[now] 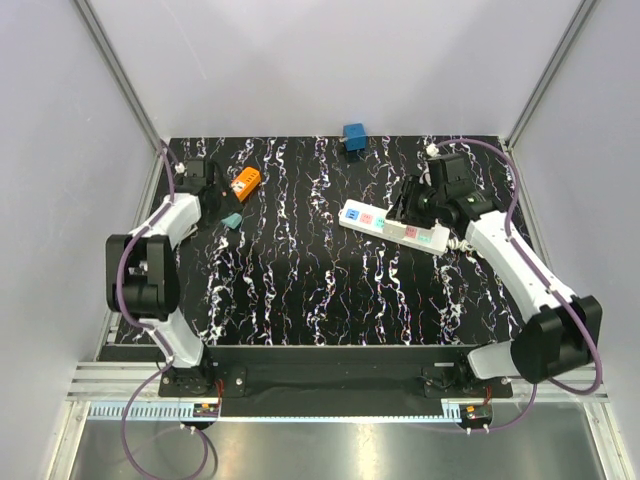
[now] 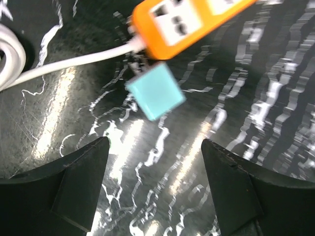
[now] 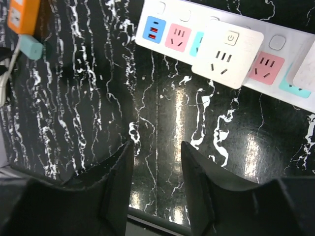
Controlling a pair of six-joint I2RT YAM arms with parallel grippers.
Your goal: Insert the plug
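A small teal cube plug lies on the black marbled table just below the end of an orange power strip with a white cable. My left gripper is open and empty, short of the teal plug. In the top view the plug and orange strip lie beside my left gripper. A white power strip with coloured sockets carries a white square adapter. My right gripper is open and empty just in front of it, over the strip in the top view.
A blue plug stands at the table's far edge. White walls with metal frame posts enclose the table on the left, back and right. A second white piece sits on the white strip at the right edge of the right wrist view.
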